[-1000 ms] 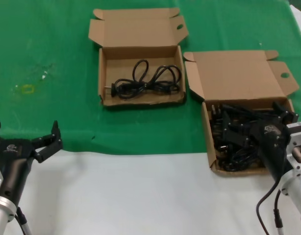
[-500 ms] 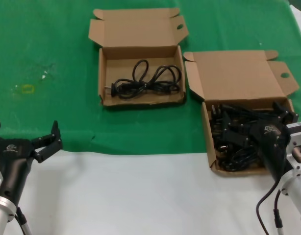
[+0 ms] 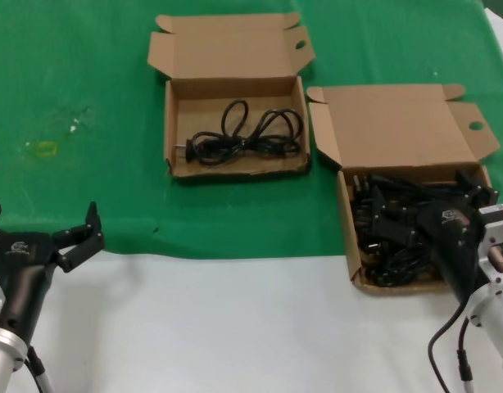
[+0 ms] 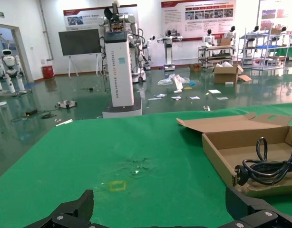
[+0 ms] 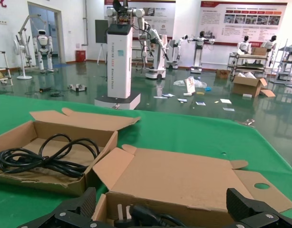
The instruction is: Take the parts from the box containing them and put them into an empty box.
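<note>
My right gripper (image 3: 415,214) is above the box containing them (image 3: 399,131), jaws spread wide, with the pile of parts (image 3: 391,246) directly beneath the fingertips; I can't tell whether anything is between the jaws. My left gripper (image 3: 43,233) waits well off near the front table edge, jaws also apart. Ahead and left of my right jaws sits the wider box (image 3: 235,90), one cord (image 3: 243,135) already lying in it

A green cloth (image 3: 88,98) covers the far part of a white table (image 3: 235,327).
</note>
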`<action>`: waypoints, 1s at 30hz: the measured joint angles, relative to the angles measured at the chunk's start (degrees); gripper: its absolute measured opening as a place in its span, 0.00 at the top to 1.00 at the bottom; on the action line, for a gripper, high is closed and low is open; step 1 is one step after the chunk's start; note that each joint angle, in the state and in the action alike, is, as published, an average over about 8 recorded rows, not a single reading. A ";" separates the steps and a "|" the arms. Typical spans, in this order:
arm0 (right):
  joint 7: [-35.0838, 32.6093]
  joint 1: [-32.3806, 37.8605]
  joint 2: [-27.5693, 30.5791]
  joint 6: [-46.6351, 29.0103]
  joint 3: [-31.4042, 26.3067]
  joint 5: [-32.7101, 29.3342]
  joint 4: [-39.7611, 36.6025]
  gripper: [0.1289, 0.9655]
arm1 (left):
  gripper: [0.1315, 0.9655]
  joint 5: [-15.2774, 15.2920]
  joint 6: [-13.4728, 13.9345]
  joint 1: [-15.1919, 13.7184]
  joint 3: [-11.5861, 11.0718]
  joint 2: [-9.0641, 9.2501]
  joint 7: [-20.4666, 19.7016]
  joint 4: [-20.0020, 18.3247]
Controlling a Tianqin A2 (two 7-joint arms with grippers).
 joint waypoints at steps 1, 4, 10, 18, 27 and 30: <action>0.00 0.00 0.00 0.00 0.00 0.00 0.00 0.00 | 0.00 0.00 0.00 0.00 0.00 0.00 0.00 0.00; 0.00 0.00 0.00 0.00 0.00 0.00 0.00 0.00 | 0.00 0.00 0.00 0.00 0.00 0.00 0.00 0.00; 0.00 0.00 0.00 0.00 0.00 0.00 0.00 0.00 | 0.00 0.00 0.00 0.00 0.00 0.00 0.00 0.00; 0.00 0.00 0.00 0.00 0.00 0.00 0.00 0.00 | 0.00 0.00 0.00 0.00 0.00 0.00 0.00 0.00; 0.00 0.00 0.00 0.00 0.00 0.00 0.00 0.00 | 0.00 0.00 0.00 0.00 0.00 0.00 0.00 0.00; 0.00 0.00 0.00 0.00 0.00 0.00 0.00 0.00 | 0.00 0.00 0.00 0.00 0.00 0.00 0.00 0.00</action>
